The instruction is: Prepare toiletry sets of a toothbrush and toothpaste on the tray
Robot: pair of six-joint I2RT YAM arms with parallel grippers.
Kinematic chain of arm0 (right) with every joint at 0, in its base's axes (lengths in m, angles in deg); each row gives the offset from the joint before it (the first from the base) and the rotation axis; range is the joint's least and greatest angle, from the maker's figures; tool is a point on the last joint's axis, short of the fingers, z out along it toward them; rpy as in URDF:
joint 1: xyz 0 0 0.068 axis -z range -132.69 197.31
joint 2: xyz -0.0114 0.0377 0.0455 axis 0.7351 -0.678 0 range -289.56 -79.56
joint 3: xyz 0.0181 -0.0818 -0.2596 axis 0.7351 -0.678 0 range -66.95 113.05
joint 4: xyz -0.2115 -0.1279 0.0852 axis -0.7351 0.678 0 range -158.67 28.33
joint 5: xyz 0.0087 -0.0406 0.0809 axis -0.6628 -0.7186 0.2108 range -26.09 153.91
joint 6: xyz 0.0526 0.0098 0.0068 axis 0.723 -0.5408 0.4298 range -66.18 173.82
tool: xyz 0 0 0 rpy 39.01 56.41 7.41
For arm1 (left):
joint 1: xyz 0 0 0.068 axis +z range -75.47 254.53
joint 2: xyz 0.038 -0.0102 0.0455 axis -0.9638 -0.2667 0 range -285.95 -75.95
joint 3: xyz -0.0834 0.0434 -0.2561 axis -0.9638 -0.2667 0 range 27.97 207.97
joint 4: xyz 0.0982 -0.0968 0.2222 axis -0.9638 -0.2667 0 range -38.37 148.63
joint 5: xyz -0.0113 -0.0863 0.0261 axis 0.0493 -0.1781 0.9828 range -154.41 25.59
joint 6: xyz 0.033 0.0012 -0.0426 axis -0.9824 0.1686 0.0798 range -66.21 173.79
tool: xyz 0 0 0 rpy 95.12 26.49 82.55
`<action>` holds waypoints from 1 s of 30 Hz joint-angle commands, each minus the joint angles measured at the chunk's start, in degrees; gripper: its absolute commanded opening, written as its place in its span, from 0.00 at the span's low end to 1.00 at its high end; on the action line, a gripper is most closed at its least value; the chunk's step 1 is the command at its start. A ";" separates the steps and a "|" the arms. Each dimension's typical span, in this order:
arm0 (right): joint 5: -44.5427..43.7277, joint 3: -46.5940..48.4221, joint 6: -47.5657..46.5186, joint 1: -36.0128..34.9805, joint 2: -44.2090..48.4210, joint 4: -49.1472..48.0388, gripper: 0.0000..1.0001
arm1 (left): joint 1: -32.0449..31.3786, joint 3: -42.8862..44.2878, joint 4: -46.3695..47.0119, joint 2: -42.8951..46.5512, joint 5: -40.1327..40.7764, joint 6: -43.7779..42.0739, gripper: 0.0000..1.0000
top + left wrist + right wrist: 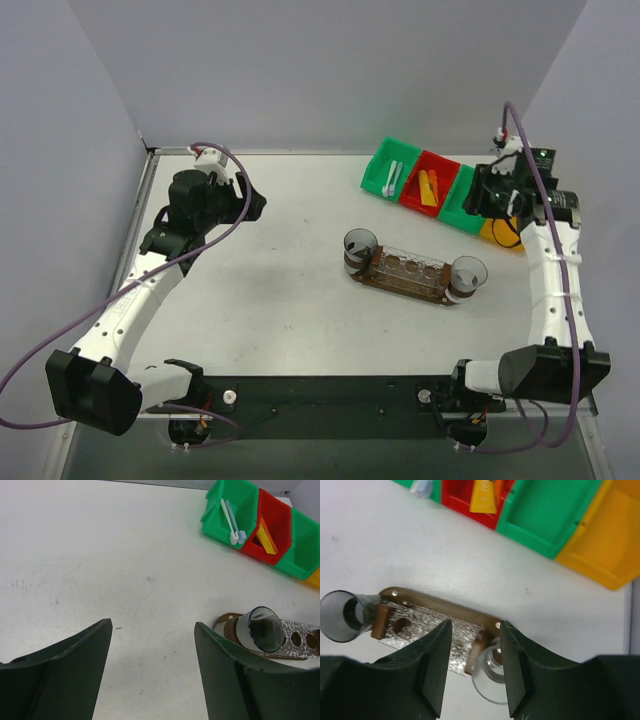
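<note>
Arms: the two arm bases are sitting nearest the camera at the table's near edge. The left gripper is hovering far left over bare table, jaws standing wide apart and holding nothing. The right gripper is hanging beside the bins, jaws partly open, nothing between them.

Step in hand: by my judgement the first pick is only starting; nothing has been loaded yet.

Next move: the right gripper needs to descend into a bin and close on one slim item.

Bins: a row of green, red, green and yellow bins is lying at the far right.

Tray: the dark brown tray is resting mid-table, right of centre, topped by a perforated shiny plate.

Cups: a clear cup is standing at each end, both looking empty.

Toothbrushes: pale toothbrushes are lying in the leftmost green bin.

Toothpaste: orange and yellow toothpaste tubes are lying in the red bin.
</note>
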 commanded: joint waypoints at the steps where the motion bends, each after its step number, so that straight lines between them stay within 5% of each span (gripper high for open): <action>1: -4.99 9.60 2.58 -10.71 -10.77 5.41 0.38 | 0.71 3.61 -0.99 -0.64 1.69 0.58 0.77; 5: -12.01 18.03 1.97 -18.10 -20.34 5.58 0.37 | 1.15 4.58 -2.57 -0.99 3.09 1.20 0.77; 15: -18.36 33.86 3.20 -20.06 -43.36 5.32 0.35 | 1.94 8.36 -3.63 -4.58 4.59 1.37 0.77; 30: -30.67 42.31 -0.94 -18.04 -57.88 2.69 0.33 | 3.26 13.11 -5.30 -9.33 6.88 0.41 0.77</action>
